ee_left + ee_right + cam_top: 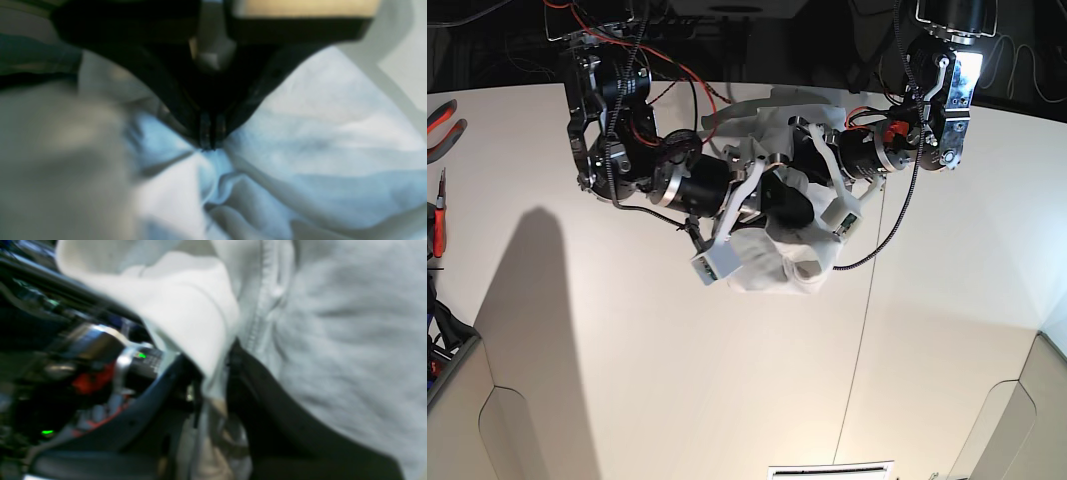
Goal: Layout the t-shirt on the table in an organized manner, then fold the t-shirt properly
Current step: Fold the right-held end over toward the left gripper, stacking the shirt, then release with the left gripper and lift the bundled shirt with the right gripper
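Note:
The white t-shirt (772, 268) hangs bunched in a clump between my two arms, above the middle back of the off-white table (627, 360). My left gripper (208, 141) is shut on a pinch of the cloth (300, 133); folds spread out from its tips. In the base view it (805, 152) comes in from the right. My right gripper (217, 373) is shut on a fold of the shirt (186, 306) beside a stitched hem (263, 300). In the base view it (775, 200) comes in from the left, close to the other gripper. Much of the shirt is hidden by the arms.
A thin dark seam line (859, 340) runs down the table right of centre. Red-handled pliers (442, 120) and other tools lie at the far left edge. A black cable (905, 195) loops under the left arm. Cut-outs mark the table's front corners.

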You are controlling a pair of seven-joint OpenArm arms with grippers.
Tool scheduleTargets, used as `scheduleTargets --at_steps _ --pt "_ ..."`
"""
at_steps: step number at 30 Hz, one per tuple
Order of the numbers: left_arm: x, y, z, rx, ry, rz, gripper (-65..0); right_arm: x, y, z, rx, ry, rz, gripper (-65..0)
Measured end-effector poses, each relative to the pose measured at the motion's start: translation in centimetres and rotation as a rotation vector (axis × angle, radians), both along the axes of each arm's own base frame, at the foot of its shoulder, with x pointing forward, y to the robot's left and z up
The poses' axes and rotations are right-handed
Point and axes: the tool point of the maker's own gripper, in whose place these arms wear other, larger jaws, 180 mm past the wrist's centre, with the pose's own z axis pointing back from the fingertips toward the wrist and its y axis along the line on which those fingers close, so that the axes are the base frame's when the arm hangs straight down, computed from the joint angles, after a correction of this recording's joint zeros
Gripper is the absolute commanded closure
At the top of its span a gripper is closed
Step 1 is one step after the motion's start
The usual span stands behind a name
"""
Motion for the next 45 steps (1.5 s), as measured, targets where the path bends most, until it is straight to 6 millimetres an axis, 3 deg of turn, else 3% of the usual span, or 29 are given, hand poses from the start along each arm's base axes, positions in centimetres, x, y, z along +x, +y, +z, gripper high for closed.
scheduleTargets --at_steps 5,10,13,17,22,30,36,39,45 --pt "0.8 0.3 0.6 -0.012 -0.020 0.020 0.0 0.4 0.0 -1.6 -0.118 0.004 -0.049 0.0" --pt "4.5 2.6 4.7 -0.091 -0.138 0.145 0.0 0.6 -0.1 -1.7 -0.127 -0.003 -0.055 0.0" --pt "5.4 4.4 6.1 -0.107 -0.179 0.209 0.0 0.6 -0.1 -1.6 -0.125 -0.004 -0.058 0.0" --pt "5.9 6.1 6.7 -0.117 -0.193 0.262 0.0 0.8 -0.4 -2.0 -0.158 -0.014 -0.063 0.0" --pt "6.0 7.1 6.7 -0.106 -0.192 0.289 0.0 1.8 -2.4 -3.7 -0.282 0.014 -0.161 0.0" --pt "6.4 6.2 8.3 -0.230 -0.199 0.311 0.0 2.6 -4.3 -5.2 -0.455 -0.020 -0.228 0.0" --pt "6.4 5.8 9.2 -0.294 -0.194 0.315 0.0 1.9 -2.5 -5.2 -0.525 -0.114 -0.155 0.0" --pt "6.5 4.9 11.6 -0.364 -0.223 0.291 0.0 1.3 -1.4 -5.2 -0.584 -0.181 -0.099 0.0" --pt "6.5 3.8 16.0 -0.342 -0.342 0.208 0.0 0.4 0.2 -5.0 -0.672 -0.311 -0.012 0.0"
